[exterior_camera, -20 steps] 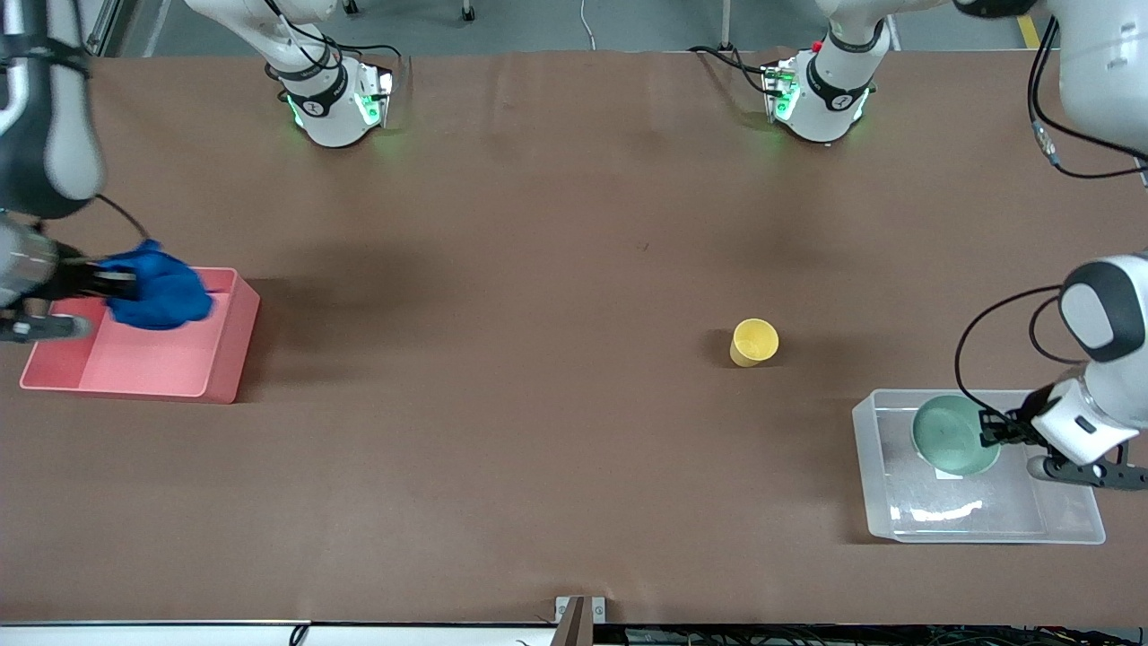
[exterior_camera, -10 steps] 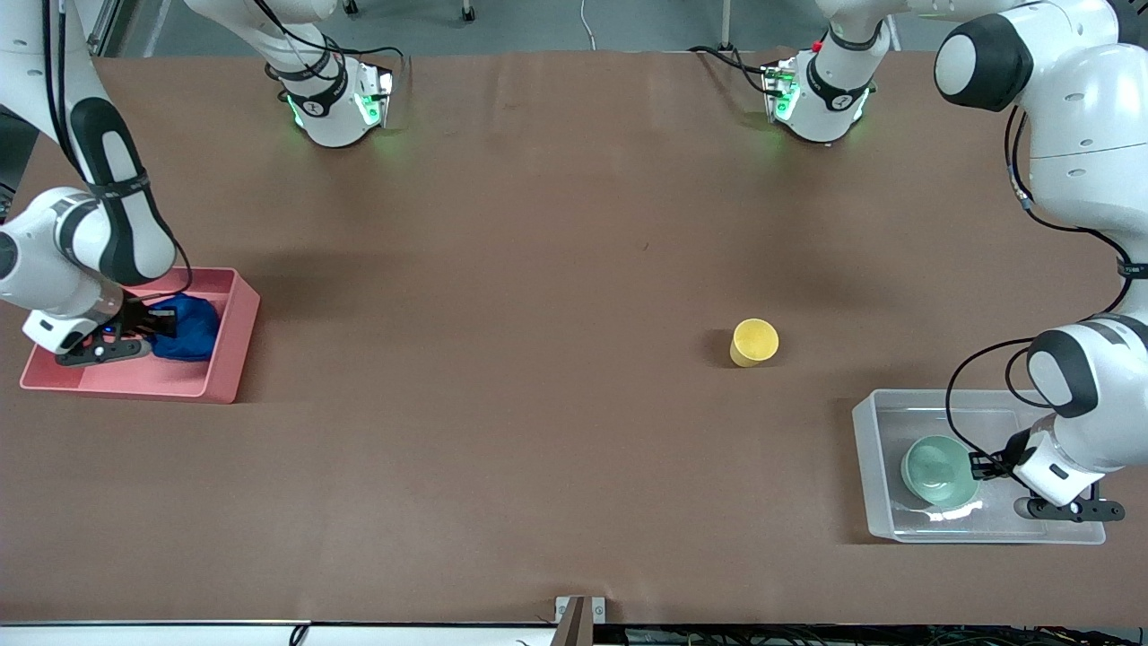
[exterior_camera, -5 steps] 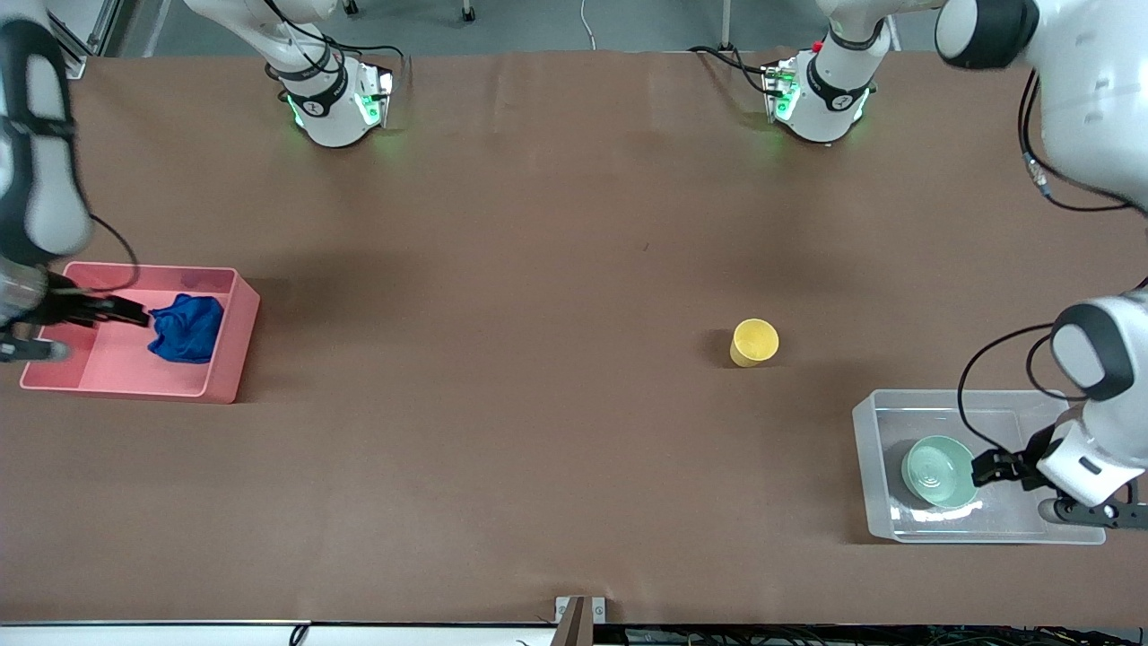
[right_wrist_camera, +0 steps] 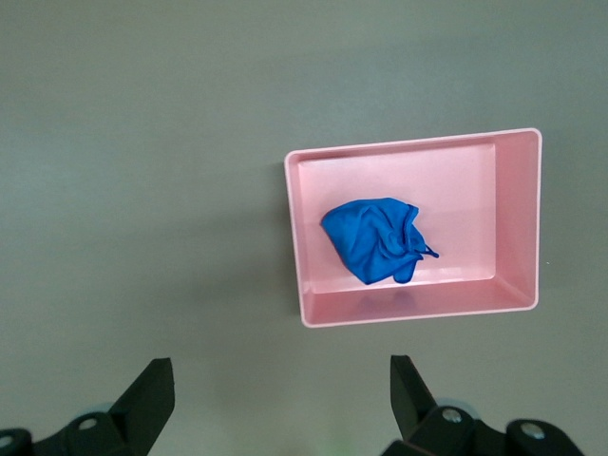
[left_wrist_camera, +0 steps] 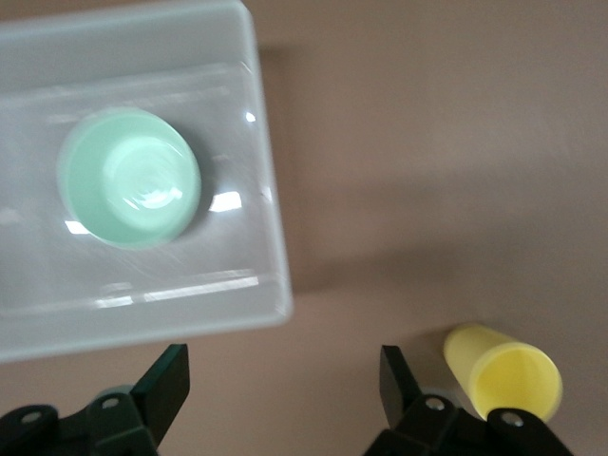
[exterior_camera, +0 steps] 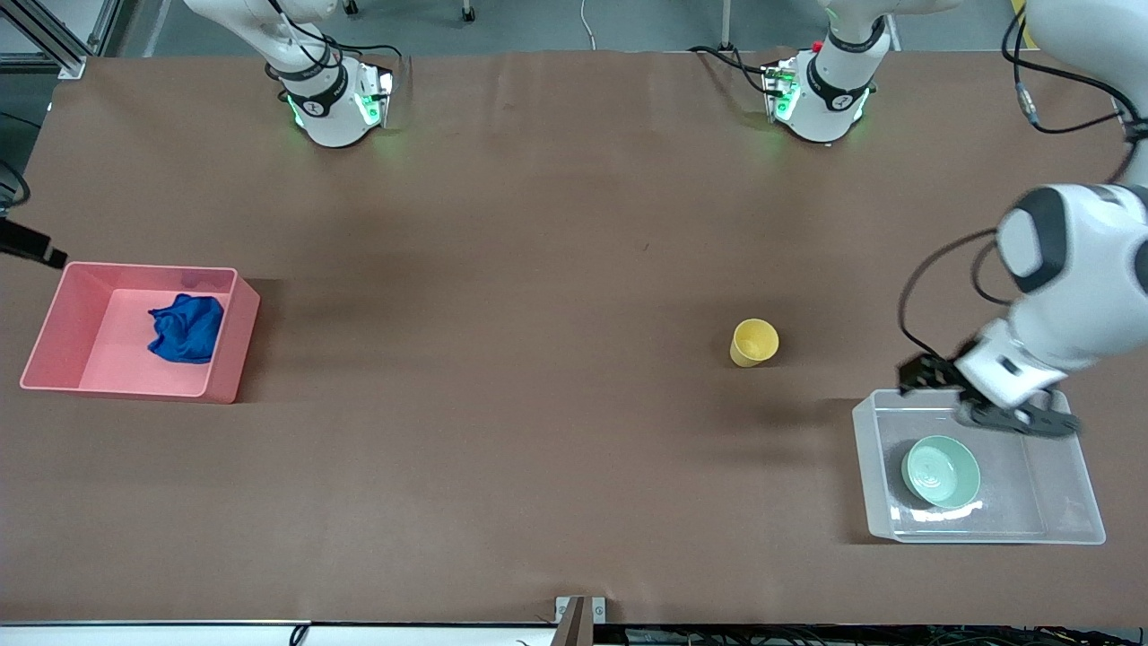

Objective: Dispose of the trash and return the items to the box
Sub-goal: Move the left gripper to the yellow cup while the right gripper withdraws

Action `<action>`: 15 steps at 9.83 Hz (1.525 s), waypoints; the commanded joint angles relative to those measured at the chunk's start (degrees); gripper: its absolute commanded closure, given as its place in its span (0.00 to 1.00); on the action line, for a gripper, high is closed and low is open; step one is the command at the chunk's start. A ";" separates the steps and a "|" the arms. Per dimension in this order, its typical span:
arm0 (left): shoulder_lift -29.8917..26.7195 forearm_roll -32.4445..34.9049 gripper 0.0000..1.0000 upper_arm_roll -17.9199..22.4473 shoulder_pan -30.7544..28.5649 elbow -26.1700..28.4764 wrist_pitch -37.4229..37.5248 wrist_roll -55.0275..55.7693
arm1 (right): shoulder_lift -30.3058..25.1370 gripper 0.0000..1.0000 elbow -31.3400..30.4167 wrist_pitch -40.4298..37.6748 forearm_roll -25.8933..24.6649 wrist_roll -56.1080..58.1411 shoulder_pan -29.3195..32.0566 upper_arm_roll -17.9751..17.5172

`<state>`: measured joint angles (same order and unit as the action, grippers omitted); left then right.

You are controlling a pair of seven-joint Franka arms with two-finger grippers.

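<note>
With the bowl (exterior_camera: 940, 470) in the clear box (exterior_camera: 1073, 529), I steer my released left pincer (left_wrist_camera: 283, 378) up and across toward the yellow cup (exterior_camera: 753, 342), while the released right pincer (right_wrist_camera: 281, 388) waits over the worktop (exterior_camera: 538, 269).

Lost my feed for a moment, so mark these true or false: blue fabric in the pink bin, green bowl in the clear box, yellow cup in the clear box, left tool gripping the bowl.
1. The blue fabric lies in the pink bin. True.
2. The green bowl sits in the clear box. True.
3. The yellow cup is in the clear box. False: it stands on the table, outside the box.
4. The left tool grips the bowl. False: it is open and empty, above the box's rim.
</note>
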<state>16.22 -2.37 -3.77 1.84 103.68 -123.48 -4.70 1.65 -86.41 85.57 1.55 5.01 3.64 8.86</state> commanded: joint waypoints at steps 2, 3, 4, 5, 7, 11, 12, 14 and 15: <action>-2.34 -0.44 0.11 -6.23 0.10 12.58 -8.67 8.01 | -3.50 0.00 -0.51 -0.94 -2.86 -1.40 1.99 -4.02; -0.07 -0.44 0.11 -8.25 0.18 13.20 -11.84 10.65 | -3.49 0.00 0.45 -1.02 -2.78 -1.93 1.55 -4.11; 1.96 -0.27 0.11 -8.97 1.31 13.47 -12.83 11.98 | -3.41 0.00 0.63 -1.02 -2.78 -3.06 1.20 -4.20; 2.58 -0.27 0.12 -8.97 2.28 14.52 -12.92 12.26 | -3.41 0.00 0.63 -1.11 -3.22 -3.08 1.02 -4.28; 5.30 -0.18 0.16 -8.89 3.95 15.06 -12.92 12.26 | -3.32 0.00 2.12 -1.98 -3.40 -2.99 0.93 -4.28; 9.61 2.98 0.52 -8.97 3.87 14.88 -18.25 13.92 | -3.23 0.00 2.13 -1.99 -3.31 -2.99 0.76 -4.37; 10.75 3.07 0.82 -9.06 3.96 14.62 -20.20 15.50 | -3.23 0.00 2.13 -2.08 -3.22 -2.90 0.76 -4.37; 11.03 3.16 1.00 -9.06 3.70 14.09 -20.39 15.60 | -3.23 0.00 2.13 -2.08 -3.22 -2.81 0.76 -4.28; 10.42 3.16 1.00 -9.06 3.44 14.09 -20.39 15.51 | -3.23 0.00 2.13 -2.08 -3.22 -2.72 0.84 -4.28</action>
<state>25.81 -0.67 -12.79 5.60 117.77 -142.97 9.39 -1.79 -85.14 84.27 -1.01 2.91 4.11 5.05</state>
